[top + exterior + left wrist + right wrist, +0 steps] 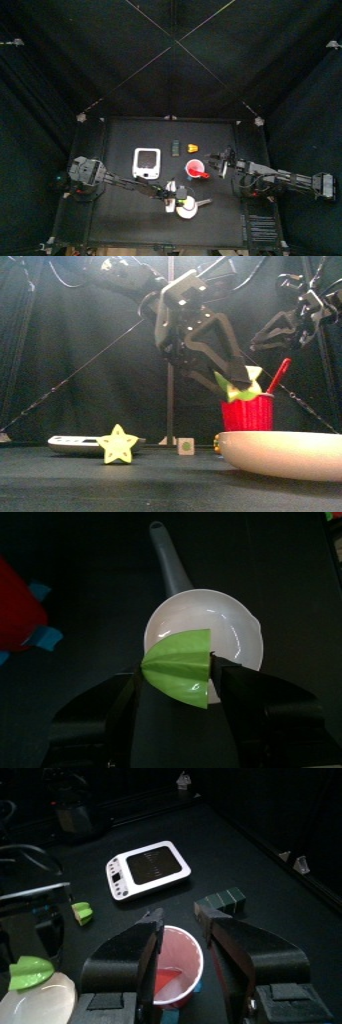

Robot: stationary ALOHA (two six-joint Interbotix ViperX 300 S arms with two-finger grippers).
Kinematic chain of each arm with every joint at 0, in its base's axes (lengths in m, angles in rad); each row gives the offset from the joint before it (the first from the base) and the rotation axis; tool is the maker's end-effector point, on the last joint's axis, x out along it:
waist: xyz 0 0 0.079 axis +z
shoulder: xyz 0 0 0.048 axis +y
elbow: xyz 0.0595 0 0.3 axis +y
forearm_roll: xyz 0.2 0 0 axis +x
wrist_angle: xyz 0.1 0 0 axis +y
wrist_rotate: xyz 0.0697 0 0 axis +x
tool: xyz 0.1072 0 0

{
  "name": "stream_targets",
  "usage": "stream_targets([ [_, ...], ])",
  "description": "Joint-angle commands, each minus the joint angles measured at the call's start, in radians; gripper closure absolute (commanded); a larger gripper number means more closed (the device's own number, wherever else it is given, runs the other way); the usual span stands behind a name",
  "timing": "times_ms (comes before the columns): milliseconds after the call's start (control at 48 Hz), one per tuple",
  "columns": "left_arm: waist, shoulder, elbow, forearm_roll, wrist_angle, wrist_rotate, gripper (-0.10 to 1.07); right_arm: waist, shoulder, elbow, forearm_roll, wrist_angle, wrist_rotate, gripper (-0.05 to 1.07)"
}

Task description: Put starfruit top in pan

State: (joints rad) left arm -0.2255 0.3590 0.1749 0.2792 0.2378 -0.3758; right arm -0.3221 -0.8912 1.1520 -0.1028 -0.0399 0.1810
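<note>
My left gripper (182, 690) is shut on the starfruit top (179, 668), a small yellow-green piece. It holds the piece just above the near rim of the white pan (221, 620), whose handle (167, 564) points away. In the front view the starfruit top (238, 386) hangs in the left gripper (233, 378) above the pan (287, 452). In the top view the pan (193, 207) lies at the table's front middle, with the left gripper (174, 202) beside it. My right gripper (181, 933) is open, its jaws up in the air, above and to the right of a red cup (174, 973).
The red cup (247, 414) stands behind the pan. A white rectangular device (148, 162) lies at centre left. A deeper yellow star piece (119, 444) stands left of the middle. A dark block (227, 898) and a small green piece (83, 913) lie near the device.
</note>
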Motion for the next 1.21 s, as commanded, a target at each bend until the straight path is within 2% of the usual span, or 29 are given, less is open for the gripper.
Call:
stream_targets([
  [0, -0.008, 0.009, -0.049, -0.003, 0.000, -0.002, 0.30, 0.000, 0.003, -0.011, 0.002, -0.005, 0.000, 0.29],
  [208, -0.014, 0.040, -0.049, -0.040, -0.002, -0.003, 0.26, 0.000, 0.003, -0.008, 0.002, -0.005, 0.000, 0.29],
  [583, -0.012, 0.049, -0.044, -0.074, 0.000, -0.002, 0.03, 0.002, 0.003, -0.008, 0.002, -0.005, -0.002, 0.29],
  [1188, -0.014, 0.037, -0.052, -0.072, 0.049, -0.005, 0.02, 0.000, 0.003, -0.006, -0.002, -0.005, 0.000, 0.29],
])
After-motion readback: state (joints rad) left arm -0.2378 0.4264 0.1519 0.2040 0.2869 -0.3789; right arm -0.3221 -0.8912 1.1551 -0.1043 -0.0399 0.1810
